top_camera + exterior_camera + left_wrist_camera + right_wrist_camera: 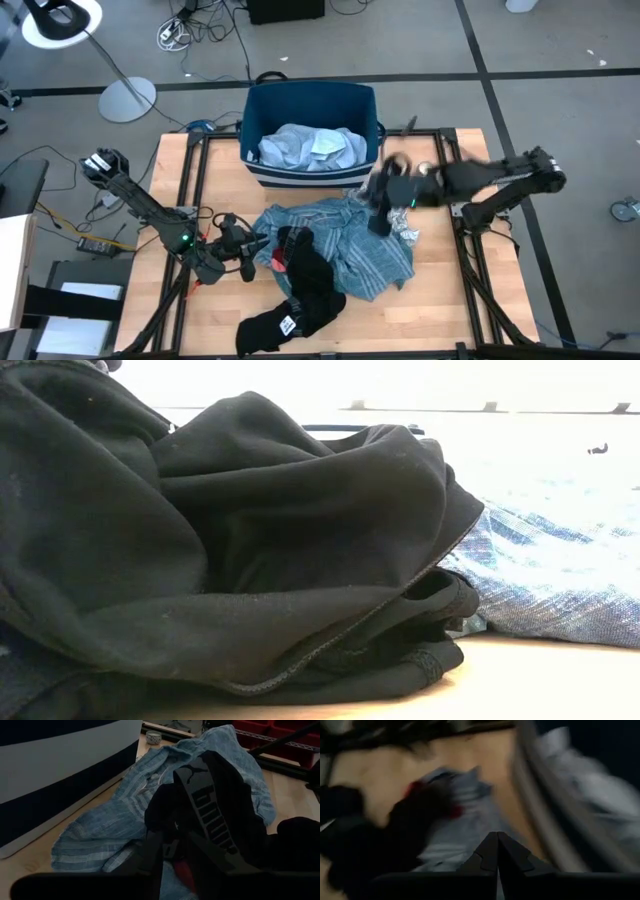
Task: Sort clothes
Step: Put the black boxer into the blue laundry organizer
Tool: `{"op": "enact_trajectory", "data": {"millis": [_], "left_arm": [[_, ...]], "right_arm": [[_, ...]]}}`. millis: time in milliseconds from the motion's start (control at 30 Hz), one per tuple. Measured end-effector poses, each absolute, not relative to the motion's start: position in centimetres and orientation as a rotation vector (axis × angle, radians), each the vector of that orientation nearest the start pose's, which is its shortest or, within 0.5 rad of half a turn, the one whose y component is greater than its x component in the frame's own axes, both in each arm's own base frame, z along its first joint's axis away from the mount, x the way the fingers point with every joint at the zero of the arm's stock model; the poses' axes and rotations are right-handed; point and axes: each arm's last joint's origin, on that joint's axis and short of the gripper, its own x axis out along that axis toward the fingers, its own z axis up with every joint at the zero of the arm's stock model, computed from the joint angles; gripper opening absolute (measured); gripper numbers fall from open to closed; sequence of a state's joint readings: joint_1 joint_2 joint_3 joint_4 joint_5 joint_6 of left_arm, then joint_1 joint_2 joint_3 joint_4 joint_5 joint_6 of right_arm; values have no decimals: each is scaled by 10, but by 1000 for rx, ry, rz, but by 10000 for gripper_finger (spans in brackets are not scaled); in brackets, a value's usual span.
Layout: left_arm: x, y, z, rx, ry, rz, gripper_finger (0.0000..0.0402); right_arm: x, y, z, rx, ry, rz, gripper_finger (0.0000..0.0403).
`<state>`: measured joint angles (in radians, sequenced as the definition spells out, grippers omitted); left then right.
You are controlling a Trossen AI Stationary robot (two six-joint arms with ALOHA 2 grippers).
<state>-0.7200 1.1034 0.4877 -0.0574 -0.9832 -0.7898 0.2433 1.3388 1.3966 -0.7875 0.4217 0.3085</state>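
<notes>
A teal striped cloth (pixel 350 250) lies spread on the wooden table, just near of the dark blue bin (pixel 262 100). A light blue shirt (pixel 310 148) is inside the bin. Black pieces (pixel 305 275) lie across the striped cloth and trail toward the near edge, with a small red piece (pixel 278 262) at their left. A white-and-grey patterned cloth (pixel 406 232) sits at the striped cloth's right edge. My left gripper (pixel 255 257) lies low at the pile's left, its fingers a little apart. My right gripper (pixel 380 222) hangs shut and empty above the striped cloth's far right part. My left gripper (pixel 175 837) comes almost level from the table's left, its parted fingers at the left edge of the black piece (pixel 165 815). A bit of the red piece (pixel 182 870) shows between them. I cannot tell whether the fingers touch the cloth.
Black frame rails run along the table's left and right sides (pixel 470 270). Bare wood shows at the near right (pixel 450 310) and near left (pixel 215 310). A small bowl (pixel 153 737) stands beyond the pile. The black cloth (pixel 200 540) fills most of the low view.
</notes>
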Motion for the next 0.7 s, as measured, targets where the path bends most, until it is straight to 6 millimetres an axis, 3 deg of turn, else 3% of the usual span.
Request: {"op": "enact_trajectory", "data": {"millis": [167, 267, 500, 700], "left_arm": [[167, -115, 195, -272, 317, 388, 92], [168, -117, 196, -269, 323, 359, 92], [175, -124, 209, -214, 262, 239, 92], [176, -125, 212, -177, 251, 207, 92]], "right_arm": [[289, 75, 324, 66, 609, -138, 32], [308, 79, 310, 71, 583, -86, 57], [353, 75, 272, 83, 565, 1, 131], [378, 67, 248, 23, 586, 14, 172]]}}
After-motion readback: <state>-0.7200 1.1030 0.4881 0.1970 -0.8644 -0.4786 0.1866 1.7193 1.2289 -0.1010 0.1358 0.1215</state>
